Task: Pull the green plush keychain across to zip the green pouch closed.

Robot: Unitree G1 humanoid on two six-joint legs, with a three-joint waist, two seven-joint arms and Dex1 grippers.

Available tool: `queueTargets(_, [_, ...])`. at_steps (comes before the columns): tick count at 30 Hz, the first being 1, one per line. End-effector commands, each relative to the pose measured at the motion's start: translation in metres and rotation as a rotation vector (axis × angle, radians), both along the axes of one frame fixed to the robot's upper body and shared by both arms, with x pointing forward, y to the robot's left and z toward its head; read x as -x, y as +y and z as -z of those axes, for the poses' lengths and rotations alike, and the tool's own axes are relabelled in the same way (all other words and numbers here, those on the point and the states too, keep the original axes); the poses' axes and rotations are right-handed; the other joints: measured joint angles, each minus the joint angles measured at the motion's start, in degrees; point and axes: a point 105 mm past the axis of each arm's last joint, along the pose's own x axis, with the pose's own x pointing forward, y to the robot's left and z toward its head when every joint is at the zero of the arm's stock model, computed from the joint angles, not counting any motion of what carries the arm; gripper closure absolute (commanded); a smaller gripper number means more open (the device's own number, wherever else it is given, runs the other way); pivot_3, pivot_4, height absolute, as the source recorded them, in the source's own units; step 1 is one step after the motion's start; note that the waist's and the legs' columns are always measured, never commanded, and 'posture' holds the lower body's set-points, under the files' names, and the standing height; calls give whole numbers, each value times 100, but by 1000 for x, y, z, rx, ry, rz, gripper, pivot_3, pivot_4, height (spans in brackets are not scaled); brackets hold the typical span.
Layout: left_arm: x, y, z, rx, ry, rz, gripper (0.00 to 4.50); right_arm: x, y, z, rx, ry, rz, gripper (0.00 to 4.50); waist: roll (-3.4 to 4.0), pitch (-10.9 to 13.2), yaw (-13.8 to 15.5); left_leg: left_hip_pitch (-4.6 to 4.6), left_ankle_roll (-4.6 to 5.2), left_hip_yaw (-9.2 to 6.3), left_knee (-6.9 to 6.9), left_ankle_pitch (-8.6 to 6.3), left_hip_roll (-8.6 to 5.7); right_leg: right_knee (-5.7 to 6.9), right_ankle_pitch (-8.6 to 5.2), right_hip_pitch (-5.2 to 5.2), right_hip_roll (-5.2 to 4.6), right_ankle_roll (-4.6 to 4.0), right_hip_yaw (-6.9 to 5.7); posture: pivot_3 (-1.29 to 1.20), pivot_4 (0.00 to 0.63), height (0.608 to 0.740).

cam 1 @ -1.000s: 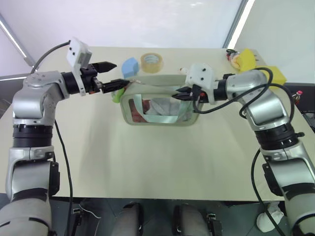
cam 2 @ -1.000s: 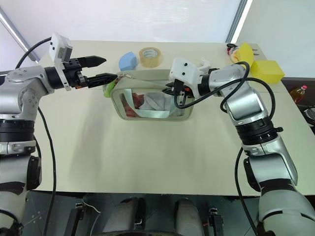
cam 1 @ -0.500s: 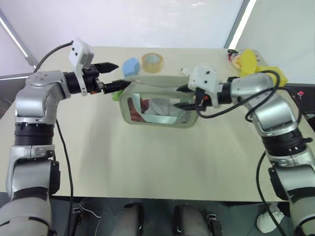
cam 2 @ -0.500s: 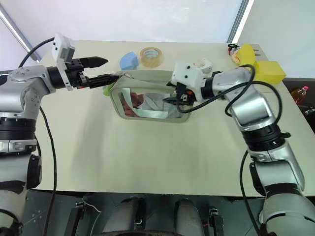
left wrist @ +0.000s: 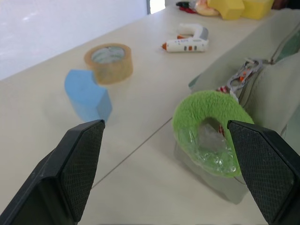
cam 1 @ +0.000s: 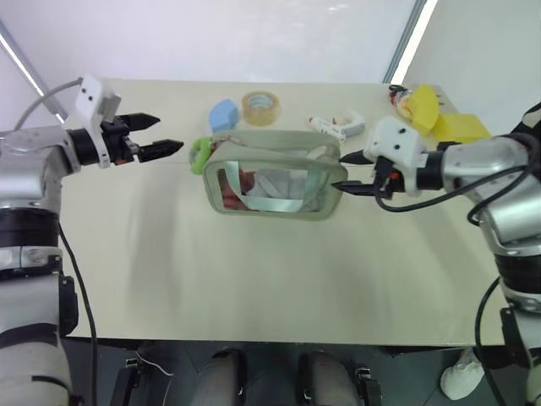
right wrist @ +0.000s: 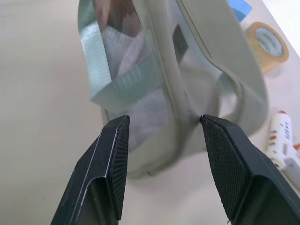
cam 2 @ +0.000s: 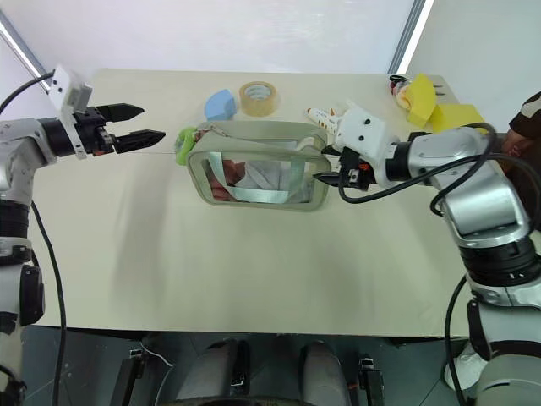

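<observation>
The green pouch (cam 1: 272, 175) lies near the middle of the table (cam 1: 254, 279), its clear window turned toward the near side, showing red and white contents crossed by pale green straps; what the contents are cannot be made out. At the pouch's left end the green plush keychain (cam 1: 199, 155) sits curled into a ring on the tabletop, joined to the pouch by a small metal clip whose link to the zipper is too small to read. Whether the zipper is fully drawn cannot be told.

The right gripper (cam 1: 348, 172) hangs just beside the pouch's right end, its two black fingers spread apart with nothing between them; in the right wrist view the pouch's end lies ahead of the gap, apart from both fingers. The left gripper (cam 1: 159, 134) is well to the left of the keychain, fingers wide apart and empty, clear of the table's things.

Farther back stand one light-blue block (cam 1: 223, 115) and one roll of tape (cam 1: 260, 107), side by side. To their right lies one white glue gun (cam 1: 337, 125). At the far right corner sit two yellow blocks (cam 1: 439, 114), with a small red and dark item beside them that is hard to identify. A person's sleeve is cut off at the right edge.
</observation>
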Motion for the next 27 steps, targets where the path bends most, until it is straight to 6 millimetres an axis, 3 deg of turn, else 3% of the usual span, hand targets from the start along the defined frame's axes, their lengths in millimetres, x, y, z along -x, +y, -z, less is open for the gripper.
queueTargets(1, [0,-6,-13,-13,-52,24,0,-2,4,-8,-7,-45,-8,2034,0,0,0,0,0,0,0,0,0,0,0,0,0,0,0,0,150,740])
queueTargets(2, [-2,-9,-10,-19,-49,29,0,-2,5,-8,-13,-40,-13,2034,0,0,3,0,0,-1,0,0,0,0,0,0,0,0,0,0,150,740])
queueTargets(5, [-6,-14,-4,-32,-49,34,0,-1,7,-7,-22,-34,-22,2825,0,0,10,-1,0,-2,1,0,0,0,0,1,0,0,0,0,150,740])
queueTargets(8, [-11,-17,-1,-33,-53,25,0,2,8,-8,-28,-30,-32,4354,0,0,5,-1,0,-2,2,0,0,0,0,1,0,0,0,0,150,740])
queueTargets(18, [-27,-31,14,-65,-62,15,0,8,8,-2,-8,-17,-39,4438,0,0,6,-1,0,0,2,0,0,0,0,1,0,0,-2,0,150,740])
queueTargets(25, [-30,-32,8,-33,-68,23,0,9,9,-3,-11,-21,-37,4438,-1,0,4,-1,0,0,2,0,0,0,0,0,0,0,-3,0,150,740])
queueTargets(27, [-30,-34,12,-52,-63,34,544,9,8,-3,-9,-22,-34,4500,-1,0,3,-1,0,0,2,0,0,0,0,0,0,0,-2,0,150,740])
